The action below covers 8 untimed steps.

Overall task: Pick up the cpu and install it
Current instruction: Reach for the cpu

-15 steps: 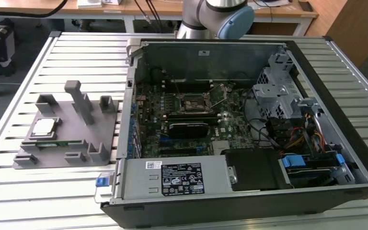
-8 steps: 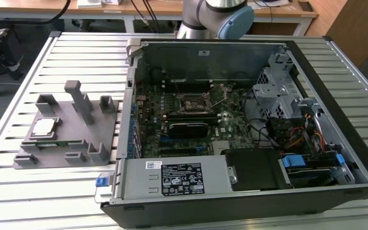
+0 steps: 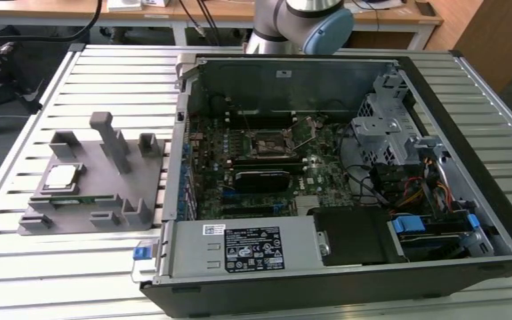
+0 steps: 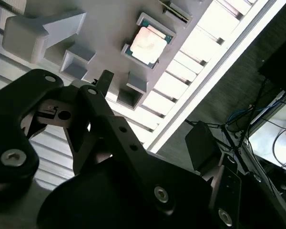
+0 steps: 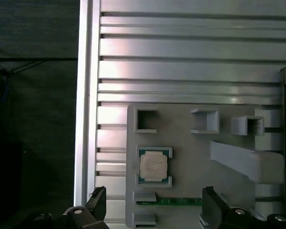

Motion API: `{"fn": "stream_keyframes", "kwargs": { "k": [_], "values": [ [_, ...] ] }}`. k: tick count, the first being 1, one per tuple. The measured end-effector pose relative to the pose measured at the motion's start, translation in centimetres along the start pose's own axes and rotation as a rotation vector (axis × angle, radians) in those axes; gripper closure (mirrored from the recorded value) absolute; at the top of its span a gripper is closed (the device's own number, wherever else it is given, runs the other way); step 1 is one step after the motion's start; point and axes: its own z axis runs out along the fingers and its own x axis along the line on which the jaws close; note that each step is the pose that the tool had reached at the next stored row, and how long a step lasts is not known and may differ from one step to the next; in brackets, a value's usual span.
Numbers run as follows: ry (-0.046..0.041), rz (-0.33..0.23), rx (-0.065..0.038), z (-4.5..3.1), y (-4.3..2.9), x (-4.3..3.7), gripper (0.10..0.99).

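Note:
The cpu (image 3: 63, 177), a small square chip with a pale silvery top, lies flat in a framed seat on the grey fixture (image 3: 141, 175) at the exterior view's left. It also shows in both wrist views as the cpu (image 5: 153, 166) (image 4: 148, 44). In the first wrist view my gripper (image 5: 155, 206) hovers well above the fixture. It is open, with its two dark fingertips (image 5: 99, 202) spread wide apart and nothing between them. The cpu sits a little off the line between the fingers. One finger (image 4: 105, 80) shows in the second wrist view.
A green memory stick (image 5: 169, 202) lies in a slot of the fixture beside the cpu. An open computer case (image 3: 469, 167) takes up the exterior view's right, with the motherboard socket (image 3: 269, 142) in its middle. The fixture has tall posts (image 3: 109, 137). The slatted table's edge (image 5: 84, 95) runs nearby.

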Motion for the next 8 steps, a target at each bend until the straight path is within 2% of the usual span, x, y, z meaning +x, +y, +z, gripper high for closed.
{"fn": "stream_keyframes", "kwargs": {
  "k": [3,8],
  "values": [
    [0.0019,-0.048,-0.001,0.34,-0.01,0.01,0.208],
    [0.0015,-0.069,-0.001,1.01,-0.20,0.02,0.208]
  ]
}}
